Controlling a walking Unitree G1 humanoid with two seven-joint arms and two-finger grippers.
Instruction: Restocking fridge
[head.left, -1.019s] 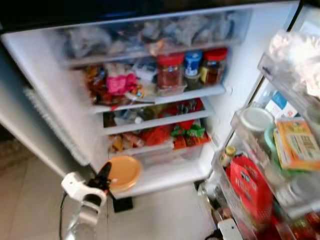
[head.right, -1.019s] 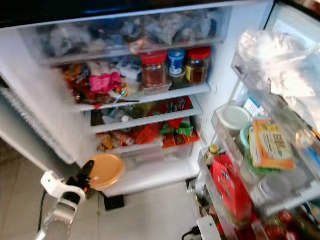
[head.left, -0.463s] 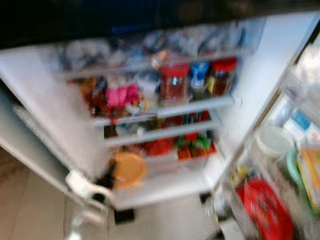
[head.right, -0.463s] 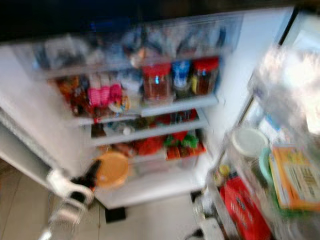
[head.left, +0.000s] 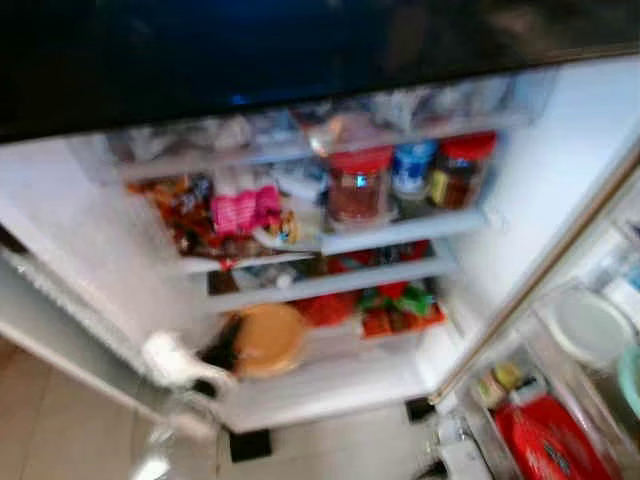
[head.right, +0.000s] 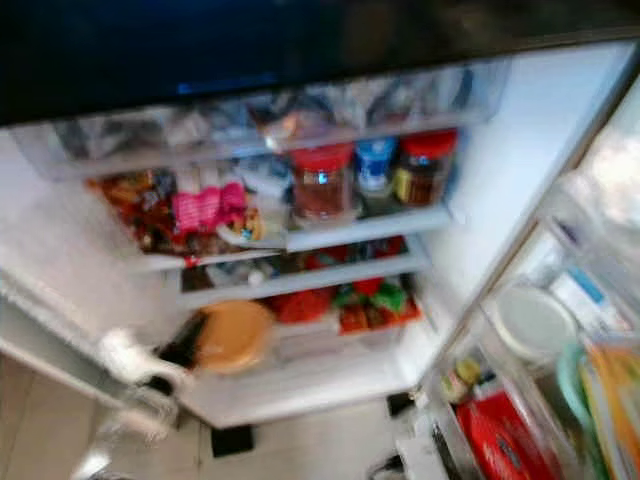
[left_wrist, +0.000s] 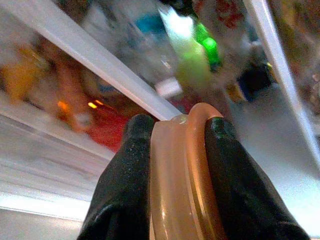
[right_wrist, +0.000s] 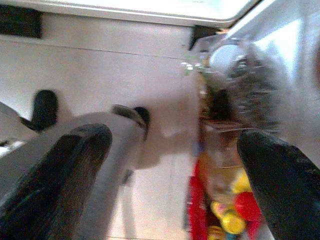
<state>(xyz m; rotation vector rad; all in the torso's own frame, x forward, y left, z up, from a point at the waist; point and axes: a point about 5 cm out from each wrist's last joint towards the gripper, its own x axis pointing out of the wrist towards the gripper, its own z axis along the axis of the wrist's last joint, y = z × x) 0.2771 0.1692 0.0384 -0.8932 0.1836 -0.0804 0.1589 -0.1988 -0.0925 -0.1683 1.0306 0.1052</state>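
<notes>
An orange round lidded container (head.left: 268, 340) is held on edge over the left end of the fridge's white bottom shelf (head.left: 335, 385). My left gripper (head.left: 225, 350) is shut on it from the left. In the left wrist view both black fingers (left_wrist: 132, 165) clamp the container's rim (left_wrist: 177, 185), with blurred packets on the shelves behind. The right gripper (right_wrist: 175, 145) hangs low and stands wide open with nothing between its fingers (right_wrist: 75, 160), over the tiled floor beside the door.
Red-lidded jars (head.left: 358, 185) and a pink packet (head.left: 245, 208) crowd the upper shelf. Red and green packs (head.left: 395, 305) fill the drawer behind the container. The open door's shelves on the right hold a white lid (head.left: 590, 328) and a red pack (head.left: 545, 445).
The head camera has tilted and the picture is blurred. My left gripper has carried the orange container a little further in over the bottom shelf, closer to the drawer.
</notes>
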